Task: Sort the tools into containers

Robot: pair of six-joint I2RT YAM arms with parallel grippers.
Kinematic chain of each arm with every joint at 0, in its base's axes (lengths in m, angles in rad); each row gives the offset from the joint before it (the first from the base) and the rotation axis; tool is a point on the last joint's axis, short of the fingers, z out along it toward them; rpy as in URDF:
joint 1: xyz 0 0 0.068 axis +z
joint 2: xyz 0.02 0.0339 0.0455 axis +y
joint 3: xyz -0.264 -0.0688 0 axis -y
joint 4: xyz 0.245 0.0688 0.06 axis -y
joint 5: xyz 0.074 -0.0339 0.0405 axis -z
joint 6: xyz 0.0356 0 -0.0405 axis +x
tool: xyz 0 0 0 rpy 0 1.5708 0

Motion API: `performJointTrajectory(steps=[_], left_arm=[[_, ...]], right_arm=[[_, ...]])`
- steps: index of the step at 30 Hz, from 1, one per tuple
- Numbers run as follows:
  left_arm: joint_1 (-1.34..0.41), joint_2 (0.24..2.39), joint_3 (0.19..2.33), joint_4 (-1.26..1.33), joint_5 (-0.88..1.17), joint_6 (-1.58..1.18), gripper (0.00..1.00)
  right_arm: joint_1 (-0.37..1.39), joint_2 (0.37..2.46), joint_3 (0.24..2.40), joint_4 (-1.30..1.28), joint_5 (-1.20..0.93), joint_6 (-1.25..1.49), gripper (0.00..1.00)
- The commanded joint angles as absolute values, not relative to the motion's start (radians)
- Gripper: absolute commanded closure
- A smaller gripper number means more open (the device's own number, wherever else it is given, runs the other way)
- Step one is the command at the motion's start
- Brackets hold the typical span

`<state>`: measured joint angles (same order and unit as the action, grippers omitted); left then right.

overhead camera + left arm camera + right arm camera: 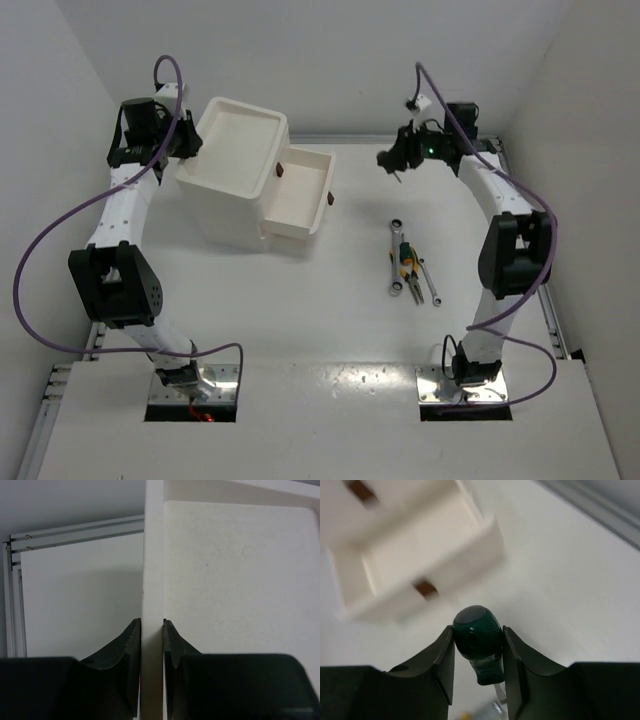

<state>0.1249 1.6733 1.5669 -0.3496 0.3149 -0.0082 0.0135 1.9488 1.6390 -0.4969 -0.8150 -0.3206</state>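
The white cabinet (222,195) stands at the back left, its top tray (240,135) bare and one drawer (300,195) pulled out to the right. My left gripper (152,630) is shut on the tray's left rim (153,555). My right gripper (478,640) is shut on the short screwdriver with the dark green handle (479,640), held in the air at the back right (398,165), right of the drawer (427,560). Silver wrenches (394,255), yellow-handled pliers and a green-handled screwdriver (406,262) lie in a bunch on the table right of centre.
Dark red-brown handles show on the drawer front (329,199) and on the cabinet (280,171). An aluminium rail (545,310) runs along the table's right edge. White walls close in the back and both sides.
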Motion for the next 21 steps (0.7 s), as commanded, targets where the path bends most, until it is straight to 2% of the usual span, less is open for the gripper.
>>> performJointTrajectory(steps=[1, 3, 4, 9, 16, 21], left_arm=[[0.095, 1.752, 1.505, -0.568, 0.38, -0.066, 1.0], [0.095, 1.752, 1.505, -0.568, 0.38, -0.066, 1.0], [0.095, 1.752, 1.514, -0.568, 0.38, -0.066, 1.0], [0.095, 1.752, 1.514, -0.568, 0.39, -0.066, 1.0], [0.095, 1.761, 1.505, -0.568, 0.39, -0.066, 1.0], [0.095, 1.761, 1.505, -0.568, 0.39, -0.066, 1.0]], right_arm=[[0.067, 1.893, 1.582, 0.145, -0.86, 0.66, 1.0], [0.095, 1.925, 1.548, 0.282, -0.822, 0.861, 1.0], [0.139, 1.954, 1.577, 0.238, -0.754, 0.906, 1.0], [0.254, 2.037, 1.686, 0.317, -0.693, 1.049, 1.0], [0.347, 2.265, 1.995, 0.252, -0.647, 1.049, 1.0], [0.367, 2.313, 2.039, 0.177, -0.657, 1.002, 1.0]])
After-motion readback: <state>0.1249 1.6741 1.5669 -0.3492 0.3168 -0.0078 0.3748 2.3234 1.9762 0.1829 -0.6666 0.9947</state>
